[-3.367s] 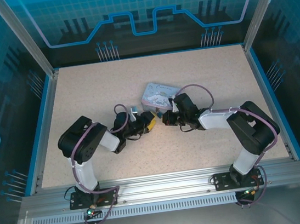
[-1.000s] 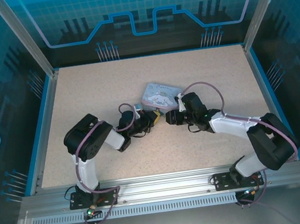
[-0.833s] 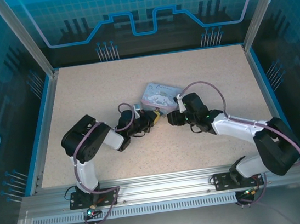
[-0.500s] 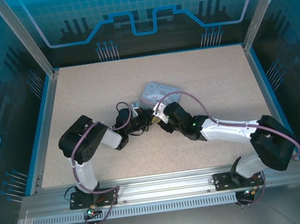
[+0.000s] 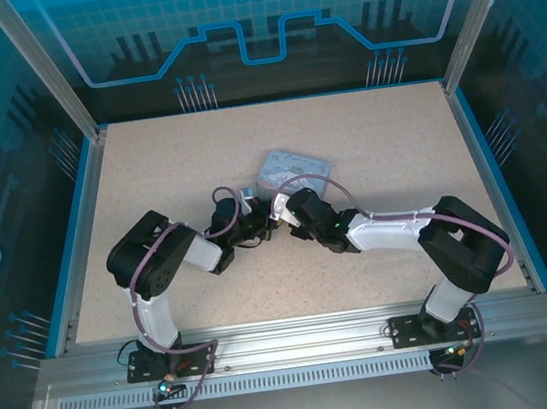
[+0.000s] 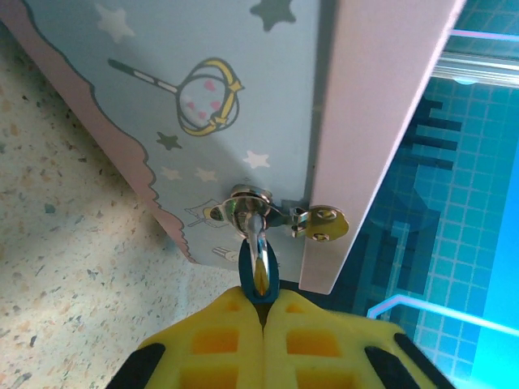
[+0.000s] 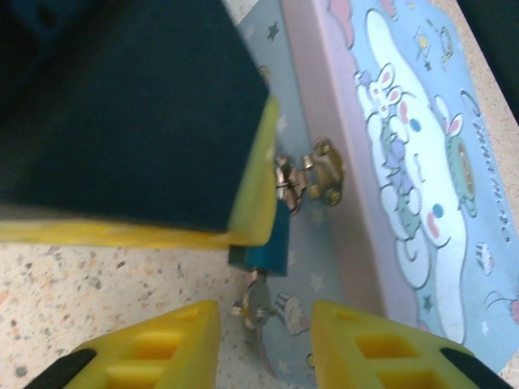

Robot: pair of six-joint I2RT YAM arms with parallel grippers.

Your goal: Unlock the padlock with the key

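Observation:
The padlock point(image 6: 260, 275) is a tiny dark blue body whose shackle passes through the hasp of the pale blue tin point(image 6: 243, 105). My left gripper point(image 6: 263, 301) is shut on the padlock body. In the right wrist view the padlock point(image 7: 263, 241) hangs by the tin's clasp, and the small metal key point(image 7: 258, 312) sticks out of its lower end. My right gripper point(image 7: 263, 328) is open, one yellow finger on each side of the key, touching neither side. From above, the left gripper point(image 5: 264, 223) and the right gripper point(image 5: 280, 211) meet at the tin's front corner.
The tin point(image 5: 294, 170) lies mid-table, its cartoon lid point(image 7: 422, 162) facing up. The left gripper's yellow finger point(image 7: 253, 182) crowds the space just above the key. Speckled tabletop point(image 5: 196, 154) spreads all round, bounded by blue rails and glass walls.
My right arm has risen a little and turned its wrist, bringing its open gripper around the key at the padlock. The left gripper has closed on the padlock.

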